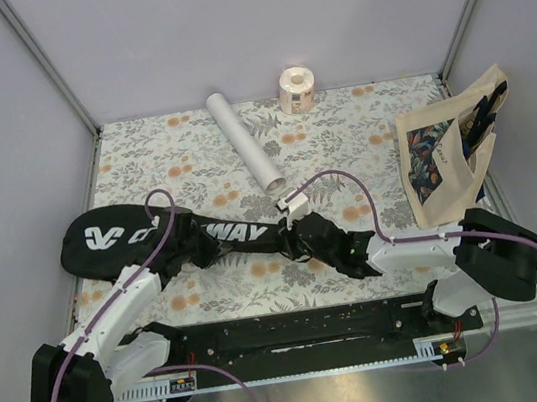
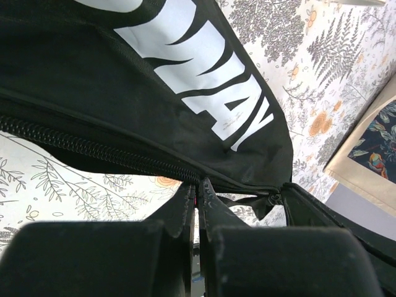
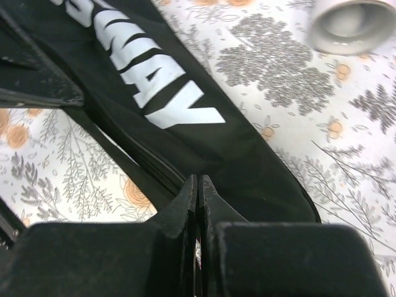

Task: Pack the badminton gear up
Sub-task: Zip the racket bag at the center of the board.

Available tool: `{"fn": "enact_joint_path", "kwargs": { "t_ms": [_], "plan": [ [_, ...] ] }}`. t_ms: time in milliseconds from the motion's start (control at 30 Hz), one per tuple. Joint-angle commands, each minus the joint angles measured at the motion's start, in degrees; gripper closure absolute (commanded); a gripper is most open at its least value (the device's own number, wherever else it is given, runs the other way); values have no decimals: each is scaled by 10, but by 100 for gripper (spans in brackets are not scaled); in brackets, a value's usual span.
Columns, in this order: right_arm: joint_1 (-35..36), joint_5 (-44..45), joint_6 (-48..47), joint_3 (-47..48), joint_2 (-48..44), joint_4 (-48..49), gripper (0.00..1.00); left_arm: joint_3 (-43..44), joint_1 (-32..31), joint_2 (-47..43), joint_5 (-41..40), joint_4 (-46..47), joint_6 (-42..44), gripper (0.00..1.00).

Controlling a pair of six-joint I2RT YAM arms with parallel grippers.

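Note:
The long black racket bag (image 1: 112,234), lettered in white, lies across the flowered table, bunched in the middle. My left gripper (image 1: 187,249) is shut on the bag's zip edge (image 2: 124,148), holding it off the table. My right gripper (image 1: 295,245) is shut on the bag's lower edge (image 3: 204,142) towards its narrow end. Both pairs of fingertips (image 2: 198,184) (image 3: 198,179) are pressed together. The white tube (image 1: 246,149) lies behind the bag, and its open end (image 3: 352,25) shows in the right wrist view. The rackets are out of view.
A pinkish paper roll (image 1: 296,89) stands at the back of the table. A beige printed tote bag (image 1: 449,154) leans against the right wall and shows as well in the left wrist view (image 2: 371,148). Metal frame posts stand at the back corners.

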Motion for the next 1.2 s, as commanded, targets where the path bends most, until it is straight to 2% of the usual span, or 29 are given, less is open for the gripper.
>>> {"fn": "enact_joint_path", "kwargs": {
  "t_ms": [0, 200, 300, 467, 667, 733, 867, 1067, 1167],
  "plan": [
    [-14, 168, 50, -26, -38, -68, 100, 28, 45, 0, -42, -35, 56, 100],
    [-20, 255, 122, -57, -81, -125, 100, 34, 101, 2, -32, -61, 99, 100],
    [-35, 256, 140, -69, -93, -131, 100, 42, 124, -1, -29, -69, 121, 100],
    [-36, 275, 170, -57, -90, -156, 100, 52, 124, -8, 4, -60, 135, 100],
    [-52, 323, 231, -84, -132, -185, 100, 32, 128, -27, -24, -67, 117, 100],
    [-52, 324, 233, -108, -162, -166, 100, 29, 134, -18, -24, -60, 116, 100],
    [-51, 244, 166, -190, -241, 9, 100, 41, 137, 13, -16, -52, 119, 100],
    [-57, 320, 174, -215, -264, -16, 100, 47, 137, 13, -5, -46, 117, 100],
    [-66, 333, 157, -207, -256, -17, 100, 29, 138, -1, 39, 0, 118, 100]
  ]
}}
